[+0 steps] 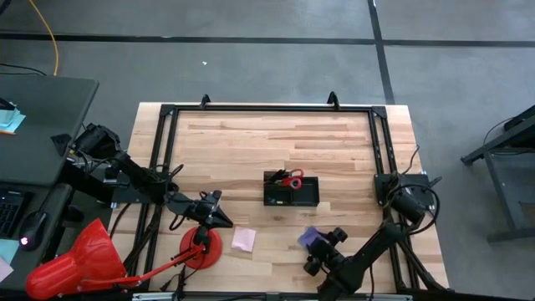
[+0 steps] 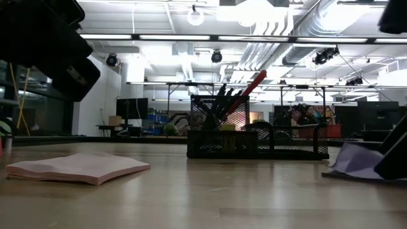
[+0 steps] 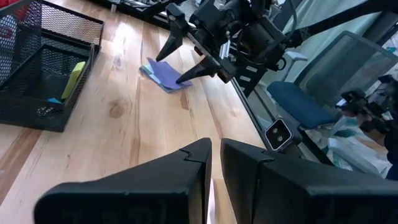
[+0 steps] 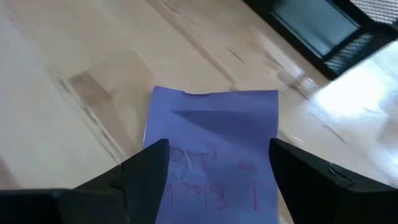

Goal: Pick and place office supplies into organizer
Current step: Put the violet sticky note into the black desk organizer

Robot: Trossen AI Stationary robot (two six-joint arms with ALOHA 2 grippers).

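Purple paper, a small pad, lies flat on the wooden table, near the front edge and a little apart from the black mesh organizer. The right gripper hangs just over it with fingers wide apart, one on each side. I judge the picking step is beginning: next it must go down and close. The left gripper waits with fingers together near the pink pad.
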